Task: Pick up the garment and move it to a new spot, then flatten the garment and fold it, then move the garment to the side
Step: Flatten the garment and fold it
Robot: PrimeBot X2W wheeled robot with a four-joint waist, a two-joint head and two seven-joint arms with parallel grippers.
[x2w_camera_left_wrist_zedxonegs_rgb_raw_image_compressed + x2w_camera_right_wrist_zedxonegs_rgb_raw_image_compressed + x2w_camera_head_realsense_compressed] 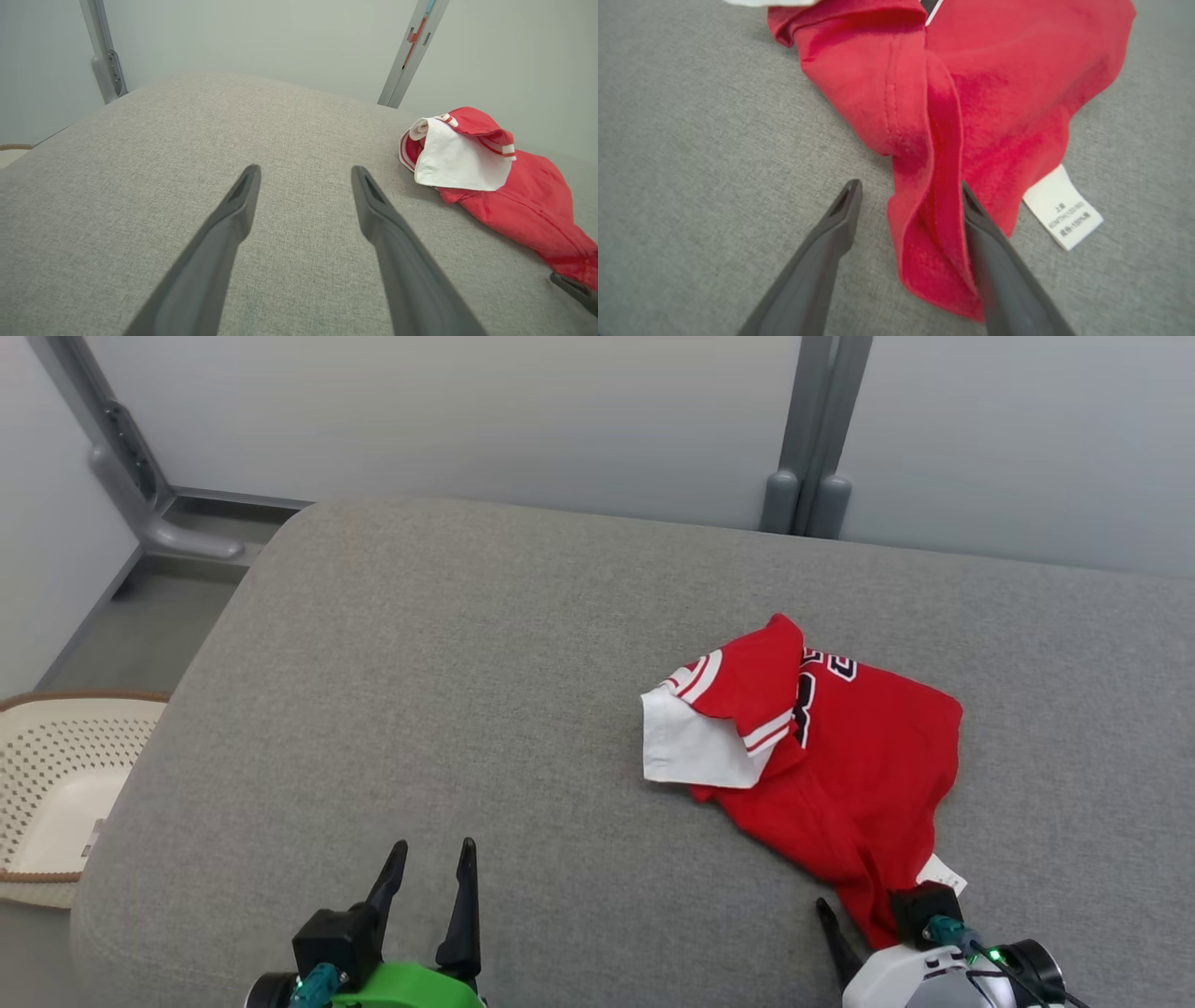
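Along the near edge of the grey cushion (523, 644), toward its left: the left gripper (434, 845) is hovering with jaws parted wide, gripping nothing and pointing at the far edge.

Near edge, toward the right: the right gripper (909, 191) is straddling the closest hem fold of the garment (859, 756). Its jaws are standing open, one finger touching the cloth and the other resting on bare cushion, and are not yet pinching. A white care label (1062, 207) is lying just beside that finger.

Right half of the cushion, between the near and far edges: the garment, a red jersey with a white sleeve lining, striped trim and black-and-white numerals, is lying crumpled and partly doubled over itself.

Handling, as a judgement: it is looking light, limp and thin, likely to drape and trail when lifted, not fragile. The bunched hem between the jaws is offering several layers to pinch; taking a single layer is risking slippage.

Beyond the left edge, on the floor: a pale perforated basket (56, 784) is sitting.
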